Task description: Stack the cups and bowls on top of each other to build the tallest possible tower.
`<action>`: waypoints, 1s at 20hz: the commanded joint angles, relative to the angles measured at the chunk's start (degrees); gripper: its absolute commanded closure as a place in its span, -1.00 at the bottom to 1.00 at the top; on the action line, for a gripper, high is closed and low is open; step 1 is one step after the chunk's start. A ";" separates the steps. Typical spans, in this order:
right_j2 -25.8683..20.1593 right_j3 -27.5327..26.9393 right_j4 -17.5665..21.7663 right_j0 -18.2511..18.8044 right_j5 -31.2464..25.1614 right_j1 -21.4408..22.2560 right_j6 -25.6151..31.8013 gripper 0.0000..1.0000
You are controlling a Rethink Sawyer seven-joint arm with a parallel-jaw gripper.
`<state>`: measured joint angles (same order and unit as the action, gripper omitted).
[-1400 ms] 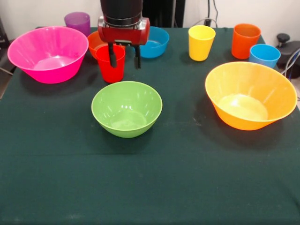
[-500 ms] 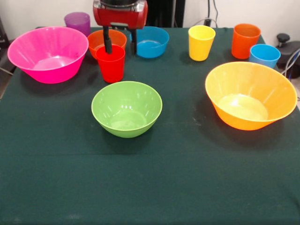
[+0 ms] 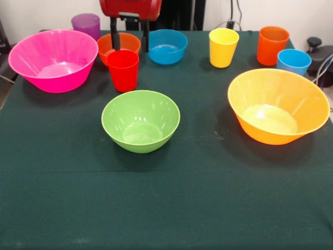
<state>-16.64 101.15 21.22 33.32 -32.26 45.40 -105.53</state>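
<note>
A: What was seen nearest the camera on the surface (image 3: 166, 208)?

B: The green bowl (image 3: 140, 121) was found nearest, upright and empty, with the yellow-orange bowl (image 3: 278, 105) well to its side. Just behind it the red cup (image 3: 123, 70) was standing, and the pink bowl (image 3: 53, 59) beside that.

A: And farther back?

B: The small orange bowl (image 3: 118, 44), blue bowl (image 3: 167, 46), yellow cup (image 3: 223, 47), orange cup (image 3: 271, 45), light blue cup (image 3: 293, 61) and purple cup (image 3: 86, 24) were ranged there. No tower was built.

A: The hand?

B: The hand (image 3: 130, 39) was held spread and empty above the red cup. A centred descent would be advised, so the rim is not clipped.

A: Any writing?

B: None could be read.
</note>
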 commanded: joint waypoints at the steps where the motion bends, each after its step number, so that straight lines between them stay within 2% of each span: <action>1: -2.77 5.01 0.11 -1.23 -2.04 -0.49 0.36 -1.00; 7: -2.68 7.74 0.38 -0.66 0.09 0.52 -0.17 -1.00; 20: -3.04 9.32 0.60 0.46 1.01 1.05 0.41 -1.00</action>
<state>-16.64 107.73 21.20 33.57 -32.25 46.81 -105.53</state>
